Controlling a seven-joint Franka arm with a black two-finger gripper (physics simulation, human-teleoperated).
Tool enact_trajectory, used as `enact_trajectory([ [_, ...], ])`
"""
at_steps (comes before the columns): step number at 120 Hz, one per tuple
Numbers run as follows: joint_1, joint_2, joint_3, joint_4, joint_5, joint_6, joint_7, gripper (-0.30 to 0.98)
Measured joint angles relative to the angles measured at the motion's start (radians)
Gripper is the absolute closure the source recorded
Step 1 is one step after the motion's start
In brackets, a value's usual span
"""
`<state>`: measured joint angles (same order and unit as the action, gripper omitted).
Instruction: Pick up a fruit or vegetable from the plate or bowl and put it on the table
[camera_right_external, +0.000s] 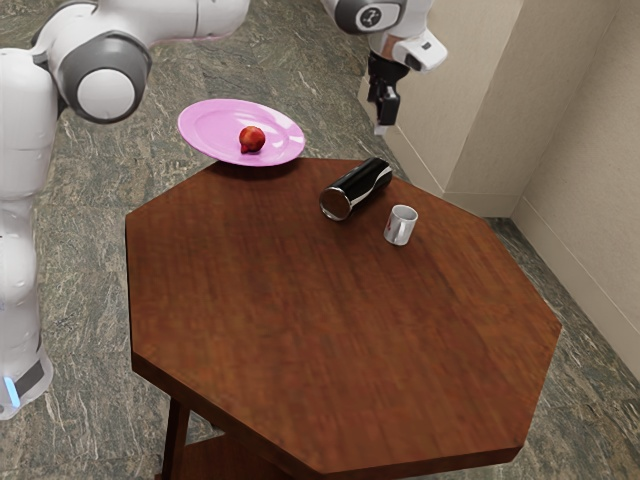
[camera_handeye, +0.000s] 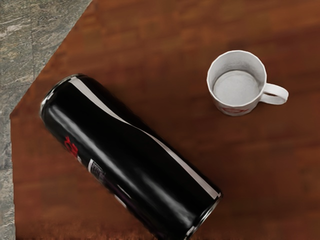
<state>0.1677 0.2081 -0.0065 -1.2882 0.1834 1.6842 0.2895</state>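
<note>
High above the table's far edge hangs my gripper (camera_right_external: 383, 112), above the black can and well to the exterior view's right of the plate; how its fingers stand cannot be made out. A pink plate (camera_right_external: 205, 125) lies at the table's far left corner in the exterior view, partly past the edge. On it rests one round red fruit or vegetable (camera_right_external: 252, 139). The wooden table (camera_right_external: 330, 330) has an octagonal top.
A black can (camera_right_external: 358, 188) lies on its side, also below my hand as the can (camera_handeye: 130, 155) in the wrist view. Beside it stands a white mug (camera_right_external: 400, 226), the same mug (camera_handeye: 236, 82) upright with its handle out. A wall (camera_right_external: 480, 100) rises behind.
</note>
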Motion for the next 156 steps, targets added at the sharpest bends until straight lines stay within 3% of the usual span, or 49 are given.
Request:
enact_trajectory([
  [12, -0.005, -0.007, -0.009, 0.007, -0.003, -0.001, -0.018, 0.0],
  [29, -0.133, -0.012, -0.032, 0.067, -0.01, 0.0, -0.043, 0.0],
  [70, -0.092, 0.031, -0.02, -0.002, -0.014, 0.015, -0.089, 0.0],
  [98, -0.122, -0.1, -0.008, -0.046, -0.014, -0.353, -0.205, 0.0],
  [113, -0.12, -0.203, 0.064, -0.251, -0.045, -0.383, -0.26, 0.0],
  [118, -0.139, -0.289, 0.111, -0.398, -0.054, -0.333, -0.262, 0.0],
  [122, -0.083, -0.365, 0.125, -0.527, -0.064, -0.277, -0.258, 0.0],
  [127, 0.105, -0.451, 0.116, -0.665, -0.083, -0.2, -0.245, 0.0],
  [136, 0.347, -0.549, 0.054, -0.761, -0.106, -0.091, -0.217, 0.0],
  [143, 0.432, -0.564, 0.035, -0.774, -0.126, -0.027, -0.193, 0.0],
  [156, 0.498, -0.514, 0.025, -0.71, -0.155, 0.09, -0.151, 0.0],
])
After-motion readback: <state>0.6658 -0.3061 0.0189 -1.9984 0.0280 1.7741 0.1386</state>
